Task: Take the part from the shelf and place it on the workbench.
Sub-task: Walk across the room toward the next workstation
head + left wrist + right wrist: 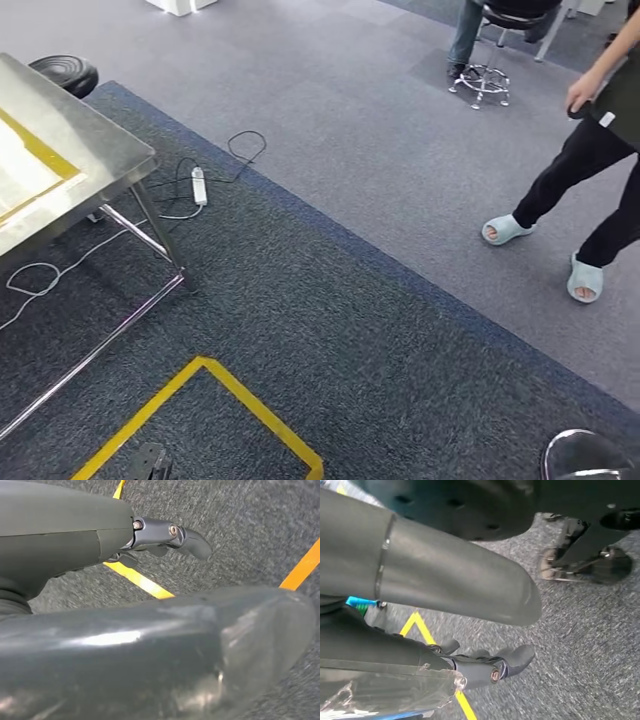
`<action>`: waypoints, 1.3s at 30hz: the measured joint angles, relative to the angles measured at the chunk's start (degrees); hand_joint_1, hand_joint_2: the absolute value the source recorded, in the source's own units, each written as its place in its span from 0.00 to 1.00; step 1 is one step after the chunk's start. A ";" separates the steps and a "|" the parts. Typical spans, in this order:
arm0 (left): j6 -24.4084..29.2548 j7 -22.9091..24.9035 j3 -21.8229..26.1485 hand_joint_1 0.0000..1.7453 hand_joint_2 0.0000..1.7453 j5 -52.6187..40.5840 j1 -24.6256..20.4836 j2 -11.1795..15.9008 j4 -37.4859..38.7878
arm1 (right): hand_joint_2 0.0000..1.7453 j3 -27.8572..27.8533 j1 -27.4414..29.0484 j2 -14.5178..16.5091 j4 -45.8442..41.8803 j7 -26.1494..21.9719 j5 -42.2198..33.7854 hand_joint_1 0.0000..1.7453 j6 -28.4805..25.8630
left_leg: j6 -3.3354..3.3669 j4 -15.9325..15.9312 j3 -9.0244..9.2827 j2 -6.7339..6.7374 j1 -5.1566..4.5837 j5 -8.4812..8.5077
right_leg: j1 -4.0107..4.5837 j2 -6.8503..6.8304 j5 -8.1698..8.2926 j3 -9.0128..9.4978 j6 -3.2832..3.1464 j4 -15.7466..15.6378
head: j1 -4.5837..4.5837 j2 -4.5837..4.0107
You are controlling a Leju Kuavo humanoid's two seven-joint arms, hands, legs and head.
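table (113, 150): bare metal top, brushed and dully shining; the legs under it are bright polished tube
carpet (317, 300): dark blue-grey cloth, rough and speckled, matt all over
lighter carpet (362, 100): paler grey cloth, same short rough weave
tape (256, 405): yellow strip, flat and smooth on the carpet
power strip (199, 186): white plastic, smooth
stool (66, 72): black seat, glossy
slippers (504, 230): pale soft plastic or foam, matt
left hand (170, 535): dark grey plastic fingers, smooth with a soft sheen, small metal pins
right hand (490, 667): same smooth dark plastic, clear glossy film wrapped on the cover behind it
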 joint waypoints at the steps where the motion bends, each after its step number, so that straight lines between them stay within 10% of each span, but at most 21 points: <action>1: 0.00 0.00 0.18 0.00 0.00 -0.03 0.08 0.02 0.00 | 0.00 -0.01 -0.05 0.00 0.00 -0.03 -0.01 0.00 0.00 | 0.05 0.00 0.06 0.94 -0.09 -0.09 | -0.07 -0.35 -0.97 -1.38 0.06 2.90 | -0.01 0.00; 3: 0.09 0.03 0.40 0.00 0.00 -0.09 0.03 0.00 0.00 | 0.00 -0.04 0.13 0.00 0.00 -0.10 -0.01 0.00 0.00 | -0.03 0.00 0.32 2.59 -0.15 -0.32 | -0.11 -0.66 0.41 -0.71 -0.01 2.14 | 0.01 0.00; 8: 0.42 1.12 0.51 0.00 0.00 -0.30 -0.14 -0.13 0.00 | 0.00 -0.31 -0.10 0.00 0.00 -0.30 0.03 0.00 0.00 | -1.20 -0.08 1.62 5.63 -0.71 -1.24 | 0.61 -5.46 5.73 7.52 -1.22 -12.40 | -0.14 0.00; 10: 0.50 1.65 0.54 0.00 0.00 -0.55 -0.21 -0.28 0.00 | 0.00 -0.48 -0.13 -0.02 0.00 -0.20 0.03 0.00 -0.01 | -1.84 -0.39 2.01 6.60 -0.66 -1.39 | 0.60 -3.89 5.98 7.33 -1.85 -12.64 | -0.20 0.00; 13: 0.64 2.03 0.59 0.00 0.00 -0.87 -0.32 -0.52 0.00 | 0.00 -0.62 -0.14 -0.09 0.00 -0.02 0.02 0.00 -0.02 | -2.56 3.21 0.75 3.43 -0.38 -4.19 | 0.18 -1.67 6.54 7.81 -2.85 -13.52 | -0.62 0.00; 17: 0.68 2.17 0.74 0.00 0.00 -0.99 0.03 -0.62 0.00 | 0.00 -0.75 -0.29 -0.10 0.00 0.13 0.02 0.00 0.07 | -2.69 15.86 -6.05 0.19 -0.38 -8.60 | 0.11 1.78 6.62 7.82 -3.17 -13.58 | -1.02 0.00; 21: 0.68 2.19 0.78 0.00 0.00 -0.99 -0.05 -0.57 0.01 | 0.00 -0.83 -0.14 -0.11 0.00 0.25 0.02 0.00 0.05 | -2.92 5.19 -2.41 -2.41 0.26 -0.97 | -0.18 5.38 6.56 7.71 -2.46 -13.10 | -1.09 0.00; 25: 0.67 2.15 0.81 0.00 0.00 -0.92 -0.18 -0.68 0.02 | 0.00 -0.85 0.02 -0.13 0.00 0.20 0.12 0.00 0.05 | -1.82 0.46 -0.61 -3.80 0.39 0.26 | -0.45 7.98 6.72 6.61 -1.10 -12.87 | -1.19 0.00; 28: 0.55 2.01 0.87 0.00 0.00 -0.59 -0.42 -0.72 0.01 | 0.00 -0.91 0.39 -0.15 0.00 0.07 0.22 0.00 0.30 | -0.49 0.28 -0.45 -1.79 0.39 0.43 | -0.31 4.59 4.67 4.88 -0.41 -9.65 | -0.68 0.00; 32: 0.21 1.79 0.99 0.00 0.00 -0.42 -0.10 -0.75 0.00 | 0.00 -0.93 -0.07 -0.15 0.00 0.37 0.42 0.00 0.96 | 0.11 0.28 -0.31 1.63 -0.18 0.15 | -0.31 -0.25 -1.12 -1.53 -0.05 3.58 | -0.27 0.00; 39: 1.01 1.92 1.01 0.00 0.00 -1.10 -0.26 -0.75 0.00 | 0.00 -1.06 -0.27 -0.16 0.00 0.54 0.87 0.00 0.74 | -1.26 0.22 1.20 6.20 -0.93 -0.97 | 0.22 -5.85 5.56 7.19 -1.16 -11.81 | -0.42 0.00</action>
